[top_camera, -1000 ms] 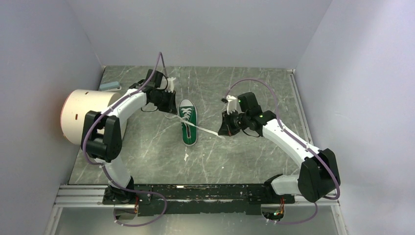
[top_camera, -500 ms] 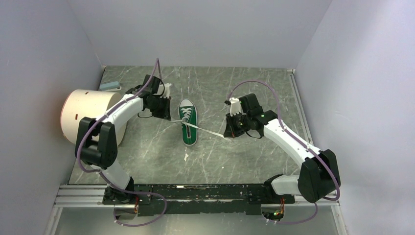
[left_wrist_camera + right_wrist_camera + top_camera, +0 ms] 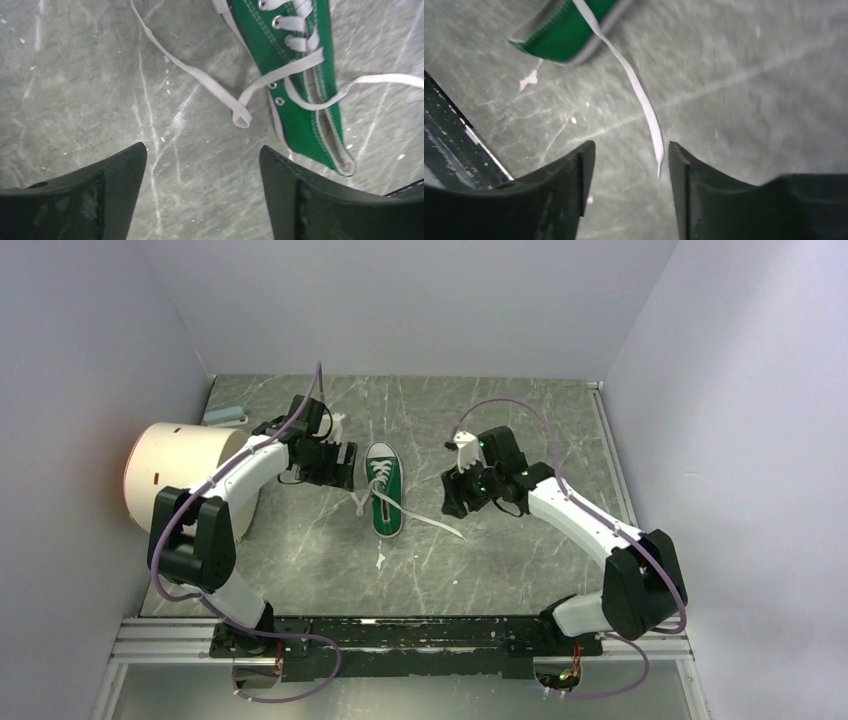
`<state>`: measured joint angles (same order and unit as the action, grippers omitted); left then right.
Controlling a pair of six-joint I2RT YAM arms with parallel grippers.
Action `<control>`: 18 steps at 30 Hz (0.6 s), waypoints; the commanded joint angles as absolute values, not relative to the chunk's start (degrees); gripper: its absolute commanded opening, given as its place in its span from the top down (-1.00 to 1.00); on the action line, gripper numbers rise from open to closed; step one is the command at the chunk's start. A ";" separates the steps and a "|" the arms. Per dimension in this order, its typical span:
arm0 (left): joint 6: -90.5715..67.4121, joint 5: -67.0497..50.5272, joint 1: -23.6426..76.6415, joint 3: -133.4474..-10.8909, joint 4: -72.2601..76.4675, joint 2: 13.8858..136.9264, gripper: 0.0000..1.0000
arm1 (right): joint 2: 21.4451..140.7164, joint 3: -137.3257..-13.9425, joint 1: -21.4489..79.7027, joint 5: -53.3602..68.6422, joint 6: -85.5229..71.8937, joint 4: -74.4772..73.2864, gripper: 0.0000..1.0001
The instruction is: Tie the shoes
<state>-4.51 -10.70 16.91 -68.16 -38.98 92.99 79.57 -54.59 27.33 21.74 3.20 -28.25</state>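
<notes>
A robot lab cell. Plain pale walls box in a marbled tabletop; aluminium rail at six o'clock.

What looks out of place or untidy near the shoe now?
The green sneaker is untied: one white lace lies folded on the table beside it, and the other lace trails loose across the table. A small white scrap lies near the heel.

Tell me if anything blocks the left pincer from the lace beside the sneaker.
Nothing visible does. The left pincer is open above bare table, and the folded lace lies just ahead of it, beside the sneaker.
</notes>
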 commanded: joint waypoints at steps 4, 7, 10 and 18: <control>0.88 -28.84 16.61 -67.35 -25.43 91.43 -0.71 | 85.58 -53.61 32.47 35.51 17.05 -0.54 -0.24; 1.12 -34.32 16.53 -66.96 -22.59 93.59 -0.61 | 93.59 -58.54 34.91 35.21 19.54 -2.60 -0.18; -1.76 -40.44 15.80 -65.29 -18.08 95.63 -0.61 | 98.72 -61.67 37.62 33.80 22.08 -5.67 -0.14; -5.63 -48.78 11.21 -61.73 -11.80 97.61 -0.62 | 100.71 -57.29 38.32 26.31 23.68 -2.14 0.15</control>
<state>-3.09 -40.77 13.37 -63.51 -18.28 97.30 100.55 -58.85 38.46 28.77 20.49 -4.82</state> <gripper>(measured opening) 0.802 0.450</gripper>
